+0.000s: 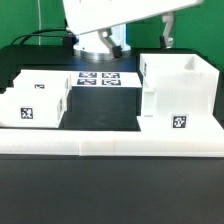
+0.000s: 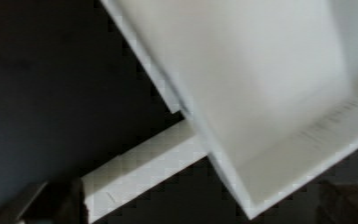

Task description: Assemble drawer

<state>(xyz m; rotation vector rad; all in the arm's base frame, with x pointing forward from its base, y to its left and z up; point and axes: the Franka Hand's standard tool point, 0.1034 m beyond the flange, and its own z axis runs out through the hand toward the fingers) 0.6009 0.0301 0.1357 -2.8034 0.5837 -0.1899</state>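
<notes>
Tags (image 1: 180,124), black-and-white square patterns, mark the smooth white boxy casing (image 1: 175,85) at three o'clock and the tray boxes (image 1: 40,100) at nine; the claw (image 1: 168,30) is spread.

A matt black table (image 1: 100,108) fills the scene, edged in front by a long low white rail (image 1: 110,143); behind it shows a dull green backdrop (image 1: 18,15) (softly, evenly lit).

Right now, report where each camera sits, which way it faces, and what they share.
Exterior view: in front of the table, facing the arm across the border rail, tray box and casing.
Wrist view: on the wrist, close above a blurred white panel over the black table; no arm clearly shows.
Shared: black table; likely the same casing.
</notes>
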